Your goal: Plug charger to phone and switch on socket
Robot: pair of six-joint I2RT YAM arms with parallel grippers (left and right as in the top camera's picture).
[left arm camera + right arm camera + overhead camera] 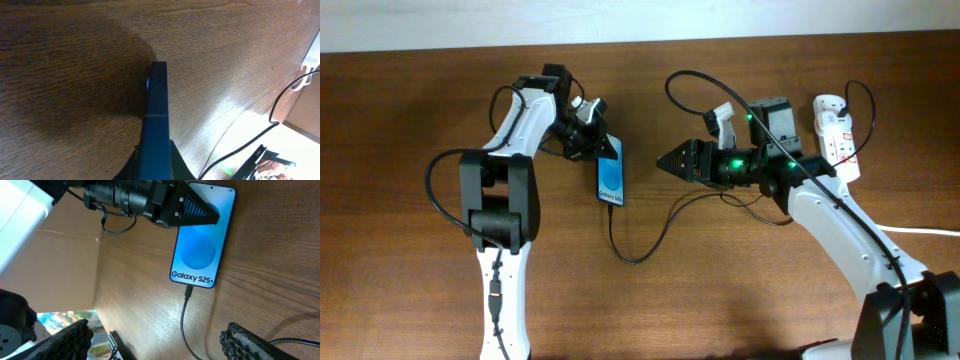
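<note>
The phone [610,181] is held tilted over the wooden table with its blue screen lit and facing up; the right wrist view shows it too [202,235], with "Galaxy S25+" at its near end. The charger cable [642,255] runs from that end, its small black plug [188,292] seated in the phone's port. My left gripper [592,142] is shut on the phone's far end, whose dark edge [157,107] sits between the fingers [155,152]. My right gripper [666,160] is open and empty [156,332], just right of the phone. The white socket strip [836,135] lies at the far right.
A black block [775,118] and a small white piece [721,118] sit on my right arm, left of the strip. The black cable [690,78] loops high over the right arm. A thick white cord [920,231] leaves at the right edge.
</note>
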